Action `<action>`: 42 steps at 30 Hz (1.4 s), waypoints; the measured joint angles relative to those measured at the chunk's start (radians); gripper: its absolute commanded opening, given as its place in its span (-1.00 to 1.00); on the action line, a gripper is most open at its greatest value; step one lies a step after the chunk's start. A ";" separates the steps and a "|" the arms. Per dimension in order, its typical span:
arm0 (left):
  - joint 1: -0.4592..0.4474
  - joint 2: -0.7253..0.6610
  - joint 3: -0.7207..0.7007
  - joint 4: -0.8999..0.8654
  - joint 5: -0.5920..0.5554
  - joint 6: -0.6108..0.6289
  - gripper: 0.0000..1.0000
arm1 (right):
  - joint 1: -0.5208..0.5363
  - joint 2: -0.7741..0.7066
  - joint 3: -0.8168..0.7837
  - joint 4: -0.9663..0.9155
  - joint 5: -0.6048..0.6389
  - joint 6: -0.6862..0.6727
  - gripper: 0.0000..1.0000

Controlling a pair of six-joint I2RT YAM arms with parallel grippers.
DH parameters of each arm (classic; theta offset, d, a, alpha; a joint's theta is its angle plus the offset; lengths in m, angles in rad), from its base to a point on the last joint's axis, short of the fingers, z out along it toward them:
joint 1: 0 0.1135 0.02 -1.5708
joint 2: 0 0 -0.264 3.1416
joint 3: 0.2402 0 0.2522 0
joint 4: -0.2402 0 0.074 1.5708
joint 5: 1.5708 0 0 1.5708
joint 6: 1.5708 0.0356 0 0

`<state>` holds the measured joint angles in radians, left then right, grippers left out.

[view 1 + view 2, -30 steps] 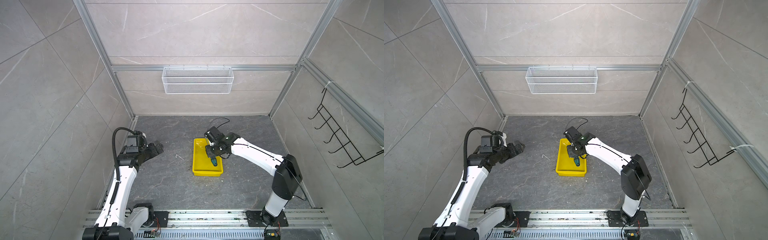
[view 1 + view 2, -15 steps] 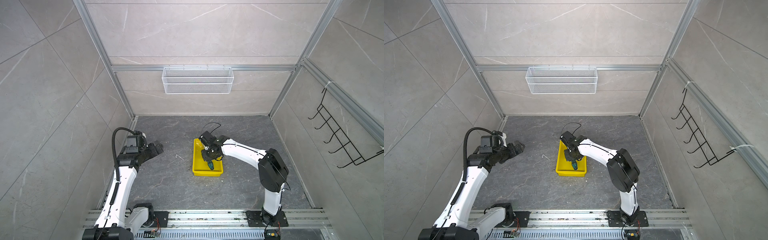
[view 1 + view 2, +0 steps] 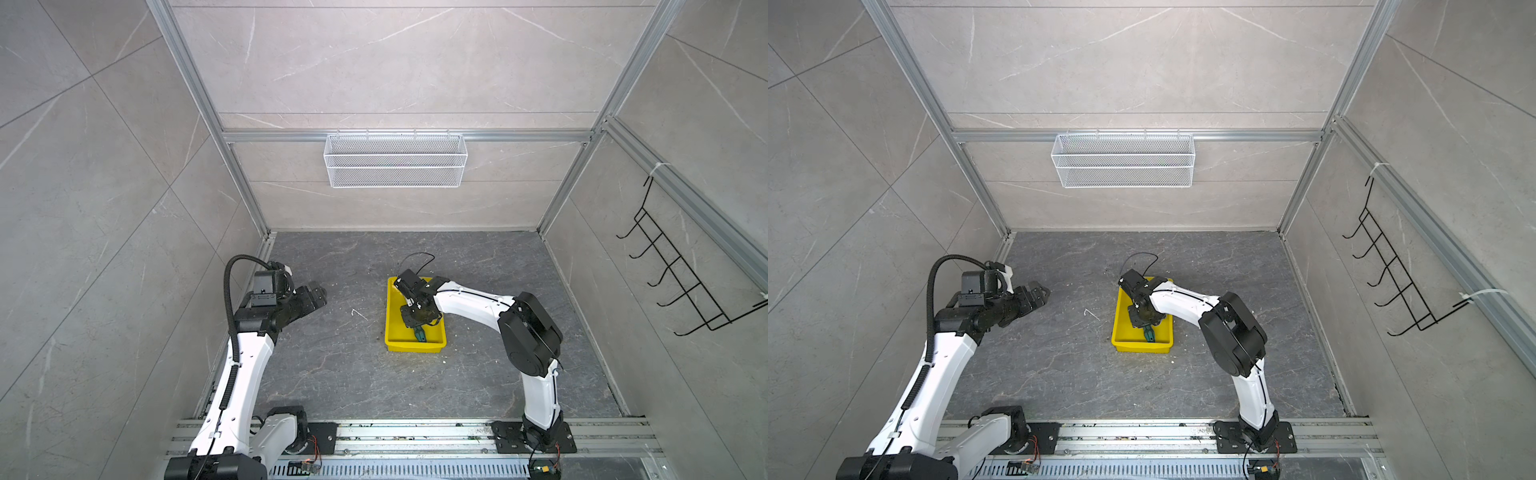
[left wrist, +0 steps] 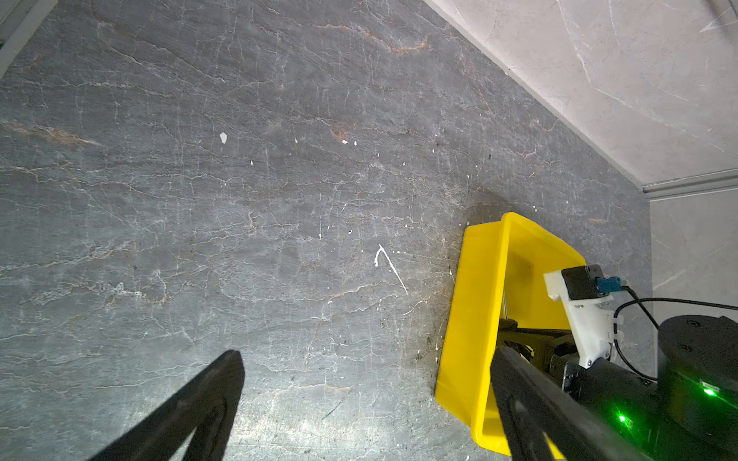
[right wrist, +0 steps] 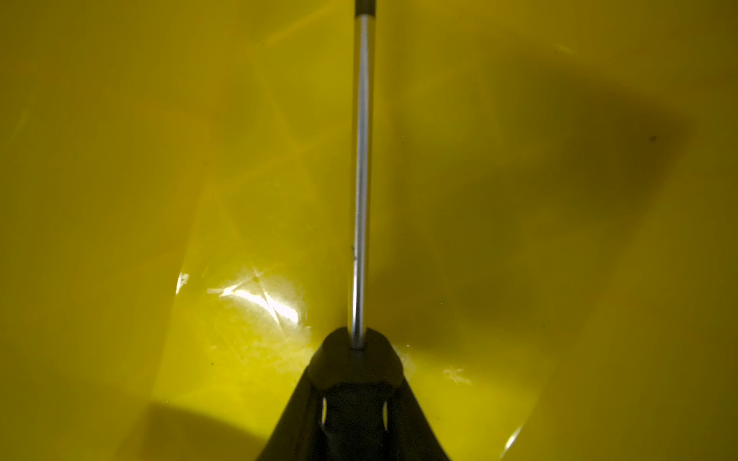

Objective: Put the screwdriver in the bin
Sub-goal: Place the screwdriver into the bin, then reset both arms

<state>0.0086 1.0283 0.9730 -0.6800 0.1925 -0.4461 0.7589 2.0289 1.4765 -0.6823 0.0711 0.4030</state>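
Observation:
The yellow bin sits mid-floor. My right gripper reaches down inside it, shut on the screwdriver. The green handle end sticks out toward the bin's front wall. In the right wrist view the gripper clamps the handle, and the silver shaft of the screwdriver runs low over the bin's floor. My left gripper hovers open and empty over bare floor, left of the bin.
A white wire basket hangs on the back wall. A black hook rack is mounted on the right wall. The arms' base rail runs along the front edge. A white scratch marks the floor between arm and bin.
My right arm has swung left and gone down into the bin with the screwdriver; its elbow has folded closer. The left arm has not moved.

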 measured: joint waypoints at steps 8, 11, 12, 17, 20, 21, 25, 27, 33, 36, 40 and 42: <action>0.000 0.000 0.000 0.000 -0.002 0.000 1.00 | 0.000 0.008 0.000 0.006 0.010 -0.012 0.24; 0.000 0.000 0.000 0.000 -0.003 0.000 1.00 | 0.000 -0.004 0.000 0.005 0.027 -0.020 0.36; 0.000 0.000 0.000 0.000 -0.003 0.000 1.00 | 0.000 -0.016 0.000 0.003 0.034 -0.023 0.38; 0.000 0.001 0.000 0.000 -0.006 0.000 1.00 | -0.008 -0.174 0.000 -0.002 0.046 -0.035 0.48; 0.000 0.003 0.000 0.000 -0.006 0.001 1.00 | -0.040 -0.307 0.001 -0.002 0.047 -0.043 0.53; 0.000 0.003 0.000 0.000 -0.006 0.002 1.00 | -0.057 -0.348 0.001 -0.002 0.048 -0.047 0.57; 0.000 0.002 0.000 0.007 -0.006 0.013 1.00 | -0.156 -0.505 -0.045 0.026 0.053 -0.065 0.70; 0.000 -0.007 -0.006 0.023 -0.005 0.019 1.00 | -0.215 -0.574 -0.103 0.041 0.051 -0.071 0.82; -0.010 -0.107 -0.126 0.169 -0.018 0.022 1.00 | -0.351 -0.748 -0.317 0.106 0.081 -0.104 0.99; -0.033 -0.163 -0.225 0.278 -0.074 0.034 1.00 | -0.381 -0.827 -0.414 0.166 0.123 -0.122 0.99; -0.055 -0.192 -0.370 0.463 -0.202 0.086 1.00 | -0.424 -0.925 -0.577 0.321 0.180 -0.161 0.99; -0.055 -0.174 -0.439 0.565 -0.274 0.127 1.00 | -0.448 -0.945 -0.668 0.422 0.198 -0.181 0.99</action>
<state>-0.0460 0.8539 0.5335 -0.1150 -0.0818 -0.3195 0.3107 1.0843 0.8089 -0.2604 0.2695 0.2222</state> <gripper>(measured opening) 0.999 0.993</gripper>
